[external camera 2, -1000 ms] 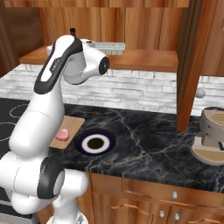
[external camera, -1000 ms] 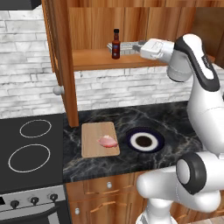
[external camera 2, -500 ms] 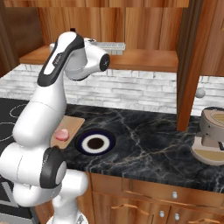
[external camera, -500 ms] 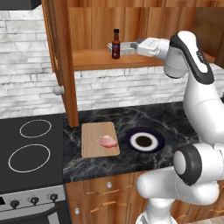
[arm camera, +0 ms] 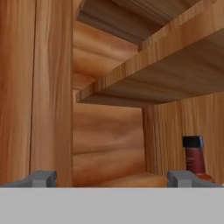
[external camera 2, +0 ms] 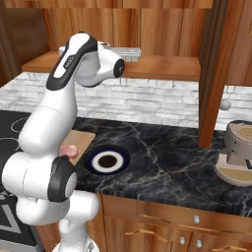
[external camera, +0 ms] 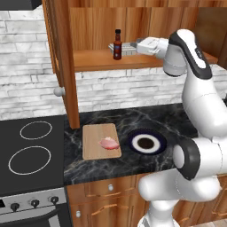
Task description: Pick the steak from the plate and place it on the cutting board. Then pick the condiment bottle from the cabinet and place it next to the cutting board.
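The steak (external camera: pixel 109 142) lies on the light-wood cutting board (external camera: pixel 94 148), left of the navy-rimmed plate (external camera: pixel 133 141), which holds nothing. From the right base view the steak (external camera 2: pixel 69 150) and board (external camera 2: pixel 82 140) sit partly behind my arm. The condiment bottle (external camera: pixel 117 44) stands upright on the cabinet shelf (external camera: pixel 93 60). My gripper (external camera: pixel 119 48) reaches level over that shelf, open, its tips still short of the bottle. In the hand view the bottle (arm camera: pixel 195 159) stands just past the right fingertip (arm camera: pixel 181 177), outside the gap of the gripper (arm camera: pixel 111 178).
A cabinet side post (external camera: pixel 66 66) with a round knob (external camera: pixel 59 91) drops to the counter left of the board. The stove top (external camera: pixel 31 150) lies farther left. A round tan appliance (external camera 2: pixel 241 152) stands at the counter's right end. An upper shelf (arm camera: pixel 166 74) hangs above the hand.
The hand has slid along the shelf toward the bottle, its tips still short of it. The jaws stayed open. Steak, board and plate have not moved.
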Controlling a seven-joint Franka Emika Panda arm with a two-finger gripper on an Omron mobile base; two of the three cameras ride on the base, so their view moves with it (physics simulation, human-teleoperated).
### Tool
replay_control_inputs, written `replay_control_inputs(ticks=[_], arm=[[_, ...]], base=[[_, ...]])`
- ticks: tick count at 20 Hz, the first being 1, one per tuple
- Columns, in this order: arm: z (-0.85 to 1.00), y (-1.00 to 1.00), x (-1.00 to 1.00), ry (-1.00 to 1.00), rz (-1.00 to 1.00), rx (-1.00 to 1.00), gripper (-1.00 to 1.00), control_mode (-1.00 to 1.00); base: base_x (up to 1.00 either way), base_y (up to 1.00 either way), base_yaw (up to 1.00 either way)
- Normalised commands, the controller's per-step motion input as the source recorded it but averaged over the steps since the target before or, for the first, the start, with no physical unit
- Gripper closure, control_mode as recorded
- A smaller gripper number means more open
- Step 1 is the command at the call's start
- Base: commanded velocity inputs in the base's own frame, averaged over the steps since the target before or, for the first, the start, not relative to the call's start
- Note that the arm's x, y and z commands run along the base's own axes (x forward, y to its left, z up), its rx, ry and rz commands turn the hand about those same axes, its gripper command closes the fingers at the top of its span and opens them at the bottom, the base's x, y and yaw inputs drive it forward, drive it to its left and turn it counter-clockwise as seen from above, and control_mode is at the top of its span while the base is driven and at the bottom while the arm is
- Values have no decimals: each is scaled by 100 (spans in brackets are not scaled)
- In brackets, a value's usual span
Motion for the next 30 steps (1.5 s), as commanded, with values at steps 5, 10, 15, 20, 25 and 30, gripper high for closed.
replay_control_inputs(ticks=[5, 10, 15, 20, 25, 30], arm=[[0, 7, 18, 1, 0, 1, -100, -100], [0, 8, 17, 2, 0, 0, -100, -100], [0, 6, 13, 1, 0, 0, -100, -100], [0, 1, 12, 1, 0, 0, -100, -100], [-3, 0, 8, 1, 0, 0, -100, -100], [-6, 0, 6, 0, 0, 0, -100, -100]], base=[[0, 0, 0], [0, 0, 0], [0, 0, 0], [0, 0, 0], [0, 0, 0], [0, 0, 0]])
